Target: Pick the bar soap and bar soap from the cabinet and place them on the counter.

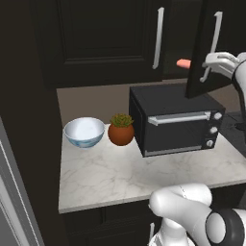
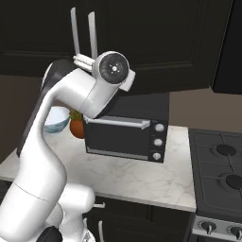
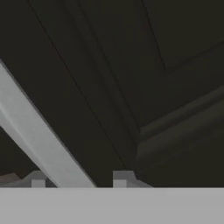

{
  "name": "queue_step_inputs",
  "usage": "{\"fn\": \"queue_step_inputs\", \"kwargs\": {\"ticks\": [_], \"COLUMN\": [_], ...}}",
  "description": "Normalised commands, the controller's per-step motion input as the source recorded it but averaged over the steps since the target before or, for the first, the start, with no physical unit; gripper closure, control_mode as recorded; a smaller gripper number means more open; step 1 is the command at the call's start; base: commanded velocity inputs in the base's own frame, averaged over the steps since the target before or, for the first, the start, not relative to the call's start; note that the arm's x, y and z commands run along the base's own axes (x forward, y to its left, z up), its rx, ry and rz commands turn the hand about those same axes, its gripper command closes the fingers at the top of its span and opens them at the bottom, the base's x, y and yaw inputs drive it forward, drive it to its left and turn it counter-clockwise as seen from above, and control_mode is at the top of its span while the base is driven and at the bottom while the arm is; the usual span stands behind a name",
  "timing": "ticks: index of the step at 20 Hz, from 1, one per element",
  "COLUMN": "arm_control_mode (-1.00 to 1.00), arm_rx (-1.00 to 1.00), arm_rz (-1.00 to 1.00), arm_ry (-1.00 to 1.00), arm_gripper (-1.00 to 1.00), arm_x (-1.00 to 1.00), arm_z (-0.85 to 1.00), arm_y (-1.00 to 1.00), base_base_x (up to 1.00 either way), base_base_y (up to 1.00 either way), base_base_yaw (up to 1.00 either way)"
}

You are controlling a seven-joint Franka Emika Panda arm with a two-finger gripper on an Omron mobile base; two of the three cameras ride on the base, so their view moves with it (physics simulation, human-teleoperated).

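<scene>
The gripper (image 3: 78,180) fingers straddle the cabinet (image 1: 101,38) door handle (image 3: 39,135), set narrow. One bar soap (image 1: 183,63) lies inside.

A black toaster oven (image 1: 175,126) stands at the back of a kitchen worktop, against a dull brown wall (image 1: 93,101). Just to its left sit a small potted plant (image 1: 120,129) in a round terracotta pot and a pale blue bowl (image 1: 84,132), well lit from above. On the right, a dark gas stove (image 2: 221,177) adjoins the worktop.
</scene>
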Motion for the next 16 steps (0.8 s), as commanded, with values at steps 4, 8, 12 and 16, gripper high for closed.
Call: {"fn": "queue_step_inputs", "kwargs": {"ticks": [4,8,12,16], "arm_control_mode": [-1.00,-1.00,-1.00,-1.00], "arm_rx": [0.10,0.11,0.12,0.11], "arm_rz": [0.06,0.06,0.05,0.05], "arm_ry": [0.00,0.00,0.00,0.00], "arm_gripper": [1.00,1.00,1.00,1.00], "arm_x": [-0.59,-0.59,-0.59,-0.53], "arm_z": [0.00,0.00,0.00,-0.01], "arm_y": [-0.85,-0.91,-0.94,-0.89], "base_base_x": [0.00,0.00,0.00,0.00], "base_base_y": [0.00,0.00,0.00,0.00], "base_base_yaw": [0.00,0.00,0.00,0.00]}}
